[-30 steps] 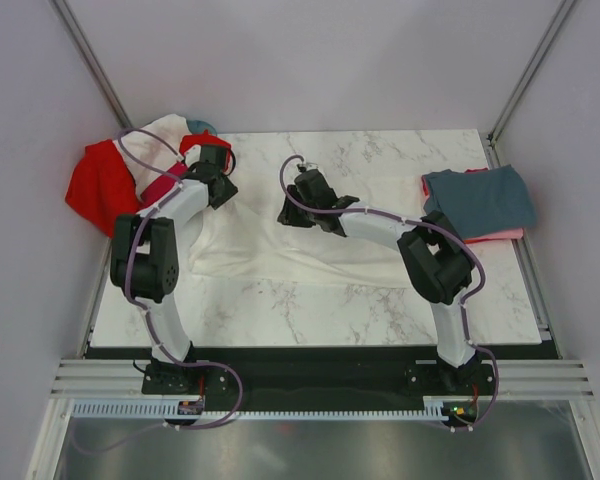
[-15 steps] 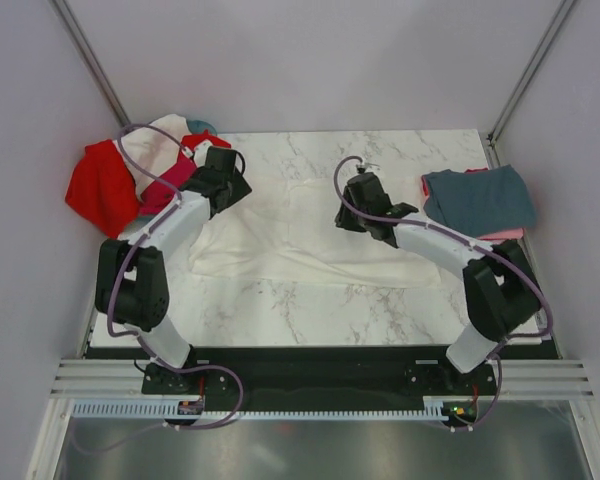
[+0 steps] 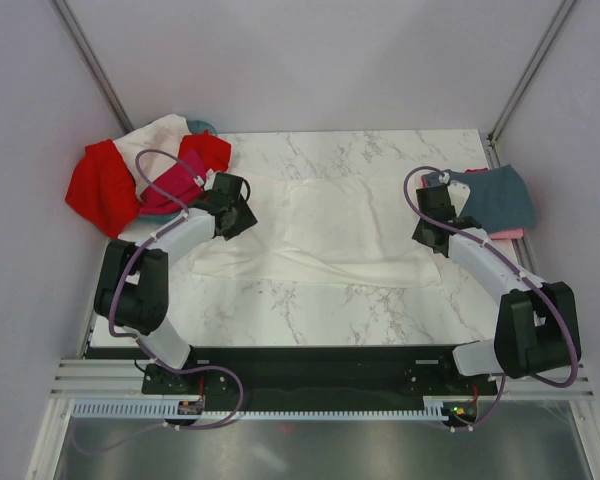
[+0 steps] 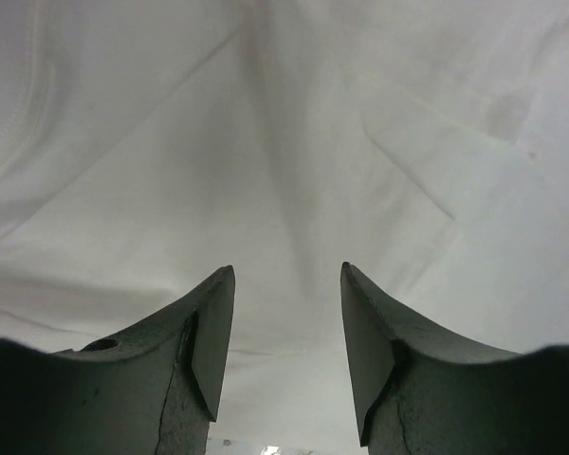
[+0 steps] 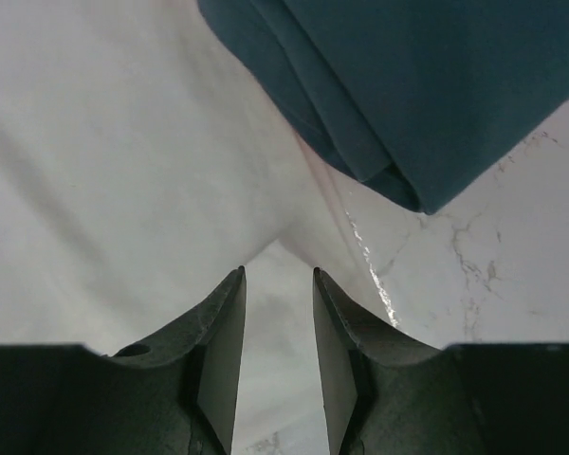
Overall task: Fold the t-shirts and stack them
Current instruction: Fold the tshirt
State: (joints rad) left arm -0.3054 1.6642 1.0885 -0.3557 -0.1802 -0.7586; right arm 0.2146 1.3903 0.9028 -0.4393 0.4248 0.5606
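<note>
Spanning the middle of the tabletop [image 3: 320,300], a white shirt [image 3: 330,225] lies flat. A red shirt [image 3: 95,185] and a magenta shirt [image 3: 170,190] are heaped at the far-left corner. A grey-blue shirt [image 3: 495,195] sits folded on a pink shirt [image 3: 508,235] at the right edge. The left hand [image 4: 286,273] is over the white shirt's left edge and the right hand [image 5: 278,275] is at its right edge. Both have their jaws apart and grip nothing.

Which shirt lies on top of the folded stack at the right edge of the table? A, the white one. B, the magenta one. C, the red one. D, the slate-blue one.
D: the overhead view shows the slate-blue shirt folded on top, with only an edge of the pink shirt showing beneath it.
</note>
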